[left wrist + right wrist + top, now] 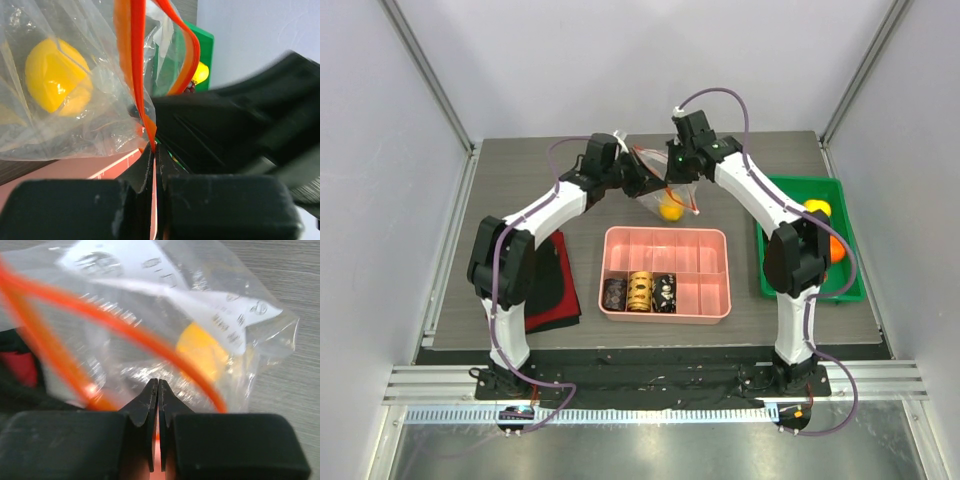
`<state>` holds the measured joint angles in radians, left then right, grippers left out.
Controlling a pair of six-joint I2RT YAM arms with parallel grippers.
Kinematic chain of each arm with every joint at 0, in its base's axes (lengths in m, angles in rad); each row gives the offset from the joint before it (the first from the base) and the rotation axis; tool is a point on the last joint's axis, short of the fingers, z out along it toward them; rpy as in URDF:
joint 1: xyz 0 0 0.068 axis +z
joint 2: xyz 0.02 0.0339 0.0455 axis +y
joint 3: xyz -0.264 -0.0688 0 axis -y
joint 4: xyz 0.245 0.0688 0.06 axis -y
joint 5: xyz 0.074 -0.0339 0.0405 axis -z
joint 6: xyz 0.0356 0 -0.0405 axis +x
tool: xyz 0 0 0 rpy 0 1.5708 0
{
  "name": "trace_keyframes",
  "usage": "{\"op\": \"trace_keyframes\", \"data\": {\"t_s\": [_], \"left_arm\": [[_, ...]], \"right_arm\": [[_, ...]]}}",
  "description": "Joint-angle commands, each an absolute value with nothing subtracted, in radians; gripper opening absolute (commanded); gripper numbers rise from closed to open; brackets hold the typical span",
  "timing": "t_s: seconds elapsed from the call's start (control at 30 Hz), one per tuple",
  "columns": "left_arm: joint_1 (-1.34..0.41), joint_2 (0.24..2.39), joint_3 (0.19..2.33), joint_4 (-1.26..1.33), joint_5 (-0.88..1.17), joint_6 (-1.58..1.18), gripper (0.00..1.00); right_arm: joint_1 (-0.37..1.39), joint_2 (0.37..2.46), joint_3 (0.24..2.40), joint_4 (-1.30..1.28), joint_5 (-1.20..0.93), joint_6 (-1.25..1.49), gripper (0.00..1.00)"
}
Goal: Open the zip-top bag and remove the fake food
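The zip-top bag (665,192) is held above the table behind the pink tray, by my left gripper. Its red-orange zip strip (136,60) is spread apart, so the mouth gapes. A yellow fake fruit (670,211) sits inside the bag; it also shows in the left wrist view (55,75) and the right wrist view (204,351). My left gripper (646,185) is shut on one side of the zip strip (152,146). My right gripper (677,178) is shut on nothing, at the bag's mouth. The bag (210,300) has a white label.
A pink compartment tray (715,290) in front of the bag holds three dark and gold cylinders (639,293). A green bin (798,190) at the right holds yellow and orange fruit (817,209). A dark red and black cloth (555,285) lies at the left.
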<state>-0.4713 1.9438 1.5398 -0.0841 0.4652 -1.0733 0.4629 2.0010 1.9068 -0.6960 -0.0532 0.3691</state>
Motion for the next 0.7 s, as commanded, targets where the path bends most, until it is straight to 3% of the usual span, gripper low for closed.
{"op": "trace_keyframes", "data": {"t_s": [0.0, 0.1, 0.43, 0.67], "left_arm": [[-0.482, 1.885, 1.562, -0.072, 0.457, -1.046, 0.0], [-0.482, 1.882, 1.543, -0.086, 0.445, -1.034, 0.0], [-0.48, 1.879, 1.494, -0.103, 0.403, -1.017, 0.0], [-0.48, 1.862, 1.488, -0.08, 0.432, -1.035, 0.0]], "right_arm": [[0.468, 2.062, 1.959, -0.699, 0.047, 0.322, 0.09], [0.468, 2.097, 1.977, -0.706, 0.04, 0.308, 0.13], [0.466, 2.166, 1.976, -0.778, 0.074, 0.269, 0.4], [0.468, 2.169, 2.022, -0.802, 0.078, 0.275, 0.45]]}}
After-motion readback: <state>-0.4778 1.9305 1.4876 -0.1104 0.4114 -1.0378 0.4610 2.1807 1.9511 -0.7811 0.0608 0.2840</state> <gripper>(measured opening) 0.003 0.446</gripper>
